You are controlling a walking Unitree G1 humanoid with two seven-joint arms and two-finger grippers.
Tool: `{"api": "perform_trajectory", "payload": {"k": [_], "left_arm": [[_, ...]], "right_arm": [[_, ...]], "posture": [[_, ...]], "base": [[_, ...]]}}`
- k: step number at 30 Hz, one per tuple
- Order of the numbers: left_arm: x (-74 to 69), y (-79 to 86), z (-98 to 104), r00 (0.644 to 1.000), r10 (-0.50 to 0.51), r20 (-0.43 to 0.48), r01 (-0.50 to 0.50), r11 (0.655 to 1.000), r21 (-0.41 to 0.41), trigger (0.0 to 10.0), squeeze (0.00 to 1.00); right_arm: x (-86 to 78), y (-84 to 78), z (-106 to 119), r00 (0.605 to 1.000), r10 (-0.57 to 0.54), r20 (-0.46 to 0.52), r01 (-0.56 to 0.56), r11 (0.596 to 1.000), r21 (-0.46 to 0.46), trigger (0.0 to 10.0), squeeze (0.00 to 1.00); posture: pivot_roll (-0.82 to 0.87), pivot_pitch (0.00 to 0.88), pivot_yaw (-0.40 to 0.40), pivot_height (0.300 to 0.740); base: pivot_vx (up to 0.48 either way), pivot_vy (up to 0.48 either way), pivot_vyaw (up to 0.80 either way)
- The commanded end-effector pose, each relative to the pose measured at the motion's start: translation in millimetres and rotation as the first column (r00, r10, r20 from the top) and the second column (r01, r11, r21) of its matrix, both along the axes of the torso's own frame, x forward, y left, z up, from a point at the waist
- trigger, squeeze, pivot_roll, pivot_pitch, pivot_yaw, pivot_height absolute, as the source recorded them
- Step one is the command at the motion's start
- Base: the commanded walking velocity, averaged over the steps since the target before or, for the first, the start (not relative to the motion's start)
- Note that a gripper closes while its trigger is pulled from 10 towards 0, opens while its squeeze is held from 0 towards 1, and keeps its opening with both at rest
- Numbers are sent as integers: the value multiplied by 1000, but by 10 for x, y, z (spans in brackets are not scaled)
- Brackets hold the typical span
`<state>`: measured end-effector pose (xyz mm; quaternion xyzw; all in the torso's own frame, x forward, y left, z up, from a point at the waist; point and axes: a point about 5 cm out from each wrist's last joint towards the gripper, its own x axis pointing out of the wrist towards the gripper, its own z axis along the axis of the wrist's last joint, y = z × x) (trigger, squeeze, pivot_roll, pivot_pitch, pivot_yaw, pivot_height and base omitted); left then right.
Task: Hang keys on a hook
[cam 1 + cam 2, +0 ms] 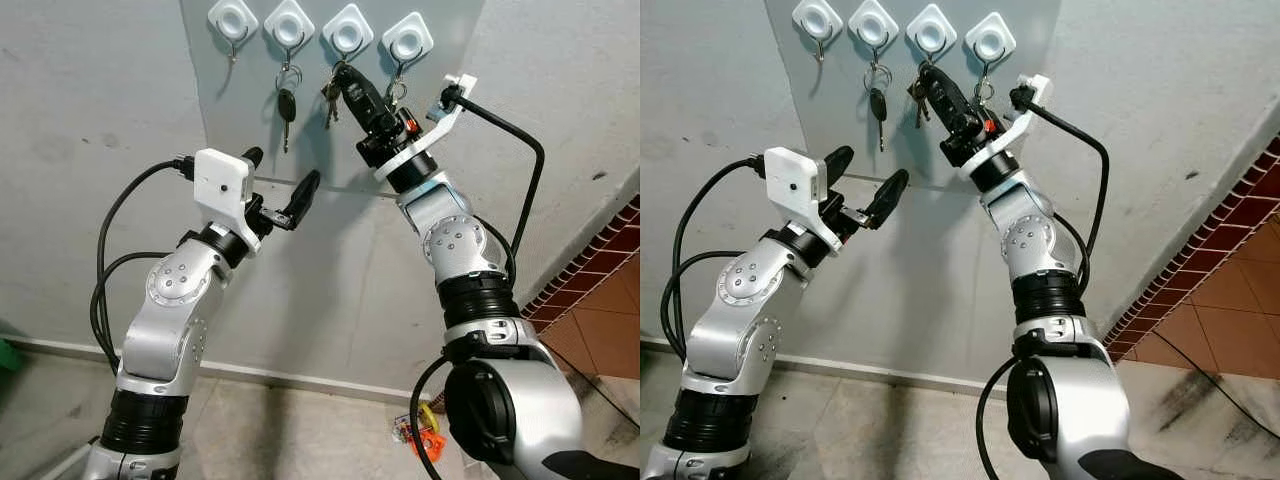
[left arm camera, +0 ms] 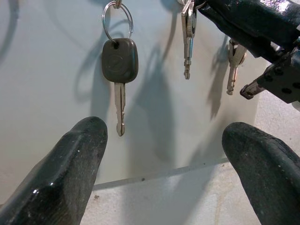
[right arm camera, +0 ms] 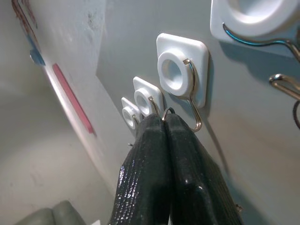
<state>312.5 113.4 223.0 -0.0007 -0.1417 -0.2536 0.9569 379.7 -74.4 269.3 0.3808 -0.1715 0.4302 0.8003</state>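
The right arm's shoulder housing (image 1: 510, 400) fills the lower right of the head view, nearest the camera. At lower left, the left arm (image 1: 170, 300) rises from the frame edge with black cables looping off it.

Left to right along the wall:

1. The left claw (image 1: 285, 190) sits at centre left of the frame, below the hook row. Its fingers (image 2: 61, 178) stand wide apart and hold nothing.
2. Four white square hooks run across the top of a grey panel (image 1: 330, 120). The first hook (image 1: 233, 20) appears to carry nothing.
3. The second hook (image 1: 289, 24) carries a black-headed key (image 1: 287, 108) on a ring. In the left wrist view this key (image 2: 120, 63) hangs between and beyond the spread fingers.
4. The third hook (image 1: 348, 30) has a bunch of keys (image 1: 329, 97) just below it. The right claw (image 1: 342, 72) reaches up to this hook from the right, fingers pressed together. In the right wrist view the closed fingertips (image 3: 161, 126) meet at a thin metal loop directly beside the hook's wire (image 3: 194, 105). Whether the loop is over the wire cannot be told.
5. The fourth hook (image 1: 407, 38) carries a key ring (image 1: 397, 90), beside the right claw's body.

At the far right of the frame, a brick skirting (image 1: 590, 250) borders a tiled floor (image 1: 600, 330). An orange object (image 1: 425, 435) lies on the floor at bottom centre.
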Motion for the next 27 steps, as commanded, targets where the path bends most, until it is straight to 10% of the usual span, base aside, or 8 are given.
{"api": "perform_trajectory", "payload": {"k": [1, 27], "left_arm": [[-24, -46, 69, 999, -24, 26, 24, 1000, 7, 10000, 0], [-22, -57, 76, 999, -30, 26, 30, 1000, 7, 10000, 0]], "right_arm": [[-28, -106, 101, 999, -18, 33, 15, 998, 66, 10000, 0], [-107, -209, -33, 998, 34, -51, -25, 987, 159, 10000, 0]], "posture": [[66, 62, -28, 740], [66, 59, -21, 740]], "base": [[0, 0, 0], [0, 0, 0]]}}
